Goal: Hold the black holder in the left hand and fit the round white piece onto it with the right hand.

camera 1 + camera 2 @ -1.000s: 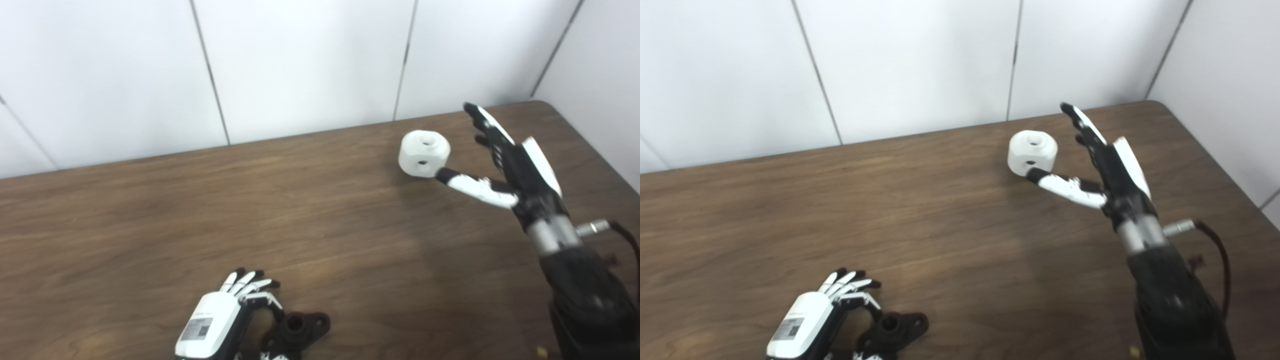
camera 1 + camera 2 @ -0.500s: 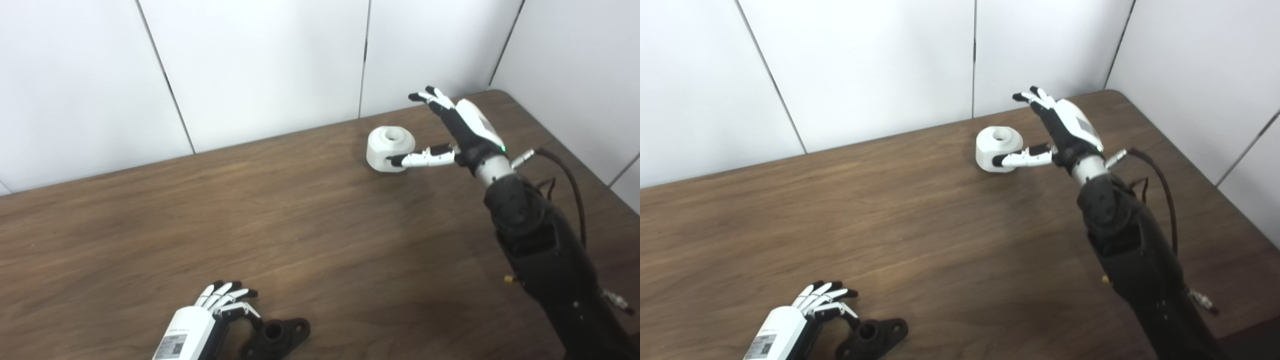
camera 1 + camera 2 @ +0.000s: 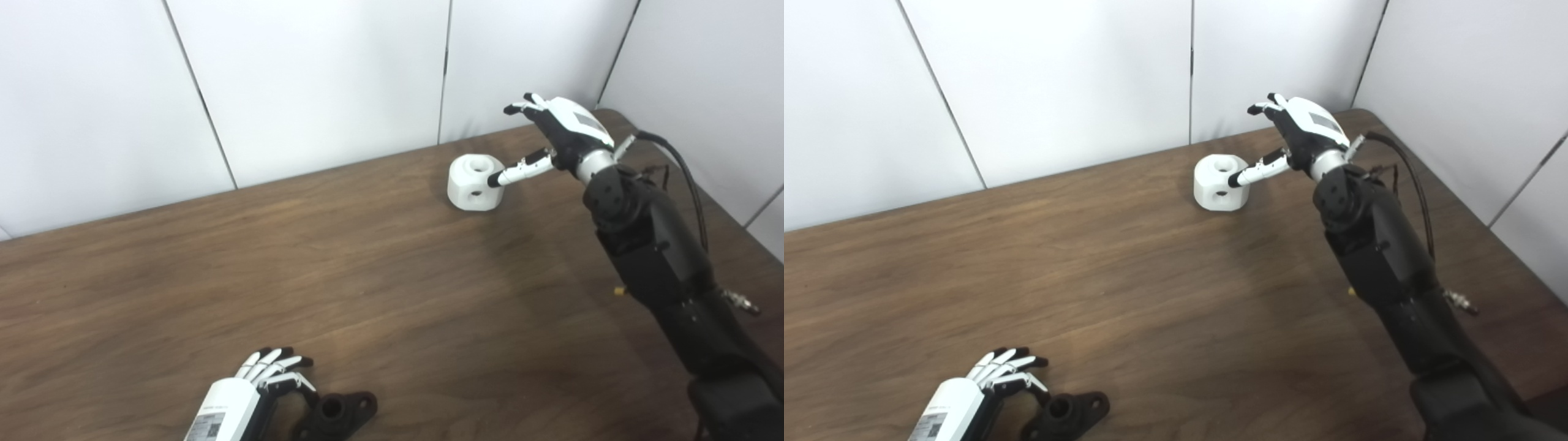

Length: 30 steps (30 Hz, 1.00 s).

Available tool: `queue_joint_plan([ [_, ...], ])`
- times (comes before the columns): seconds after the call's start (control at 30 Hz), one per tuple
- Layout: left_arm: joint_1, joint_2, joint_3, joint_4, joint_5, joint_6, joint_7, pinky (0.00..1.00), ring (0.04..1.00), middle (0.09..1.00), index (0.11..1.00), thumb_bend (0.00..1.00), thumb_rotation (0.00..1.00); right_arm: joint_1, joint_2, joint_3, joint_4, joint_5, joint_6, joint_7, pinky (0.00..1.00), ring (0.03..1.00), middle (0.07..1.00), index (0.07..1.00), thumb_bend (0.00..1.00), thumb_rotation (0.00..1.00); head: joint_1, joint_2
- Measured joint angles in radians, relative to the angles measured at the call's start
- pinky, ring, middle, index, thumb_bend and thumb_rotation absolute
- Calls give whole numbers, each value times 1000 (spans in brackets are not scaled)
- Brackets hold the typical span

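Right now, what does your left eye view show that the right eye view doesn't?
Left eye view only: a bit more tabletop left of the left hand. Right eye view only: more of the side wall and the table edge along it. Both share everything else: the black holder held in the left hand, and the open right hand with its thumb tip at the round white piece.

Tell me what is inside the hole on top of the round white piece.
The round white piece has a top hole and a side hole, both showing only dark shadow; nothing sits in them. How deep they go is hidden. The right hand reaches beside it, thumb tip at its edge.
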<state>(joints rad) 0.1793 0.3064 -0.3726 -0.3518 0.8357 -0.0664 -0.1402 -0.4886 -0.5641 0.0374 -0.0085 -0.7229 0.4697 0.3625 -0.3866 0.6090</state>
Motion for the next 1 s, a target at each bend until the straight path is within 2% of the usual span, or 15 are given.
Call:
queue_joint_plan([
  [0.17,1,0,3,-4,1,0,-8,931,889,792,485,520,47,-48,0,17,28,-62,0,104,938,1000,993,842,921,339,-2,0],
  [0.57,6,-4,16,-8,-1,-2,-15,932,887,789,485,520,47,-102,0,90,63,-110,0,223,947,1000,981,841,968,311,0,-2],
  [0.8,7,-4,20,-8,-5,-3,-18,925,883,788,485,520,47,-121,0,121,101,-122,0,239,950,1000,974,834,958,343,2,-5],
  [1.0,8,-4,23,-12,-4,-3,-21,916,880,786,485,520,47,-122,0,147,129,-111,0,231,974,1000,981,795,945,314,12,-3],
])
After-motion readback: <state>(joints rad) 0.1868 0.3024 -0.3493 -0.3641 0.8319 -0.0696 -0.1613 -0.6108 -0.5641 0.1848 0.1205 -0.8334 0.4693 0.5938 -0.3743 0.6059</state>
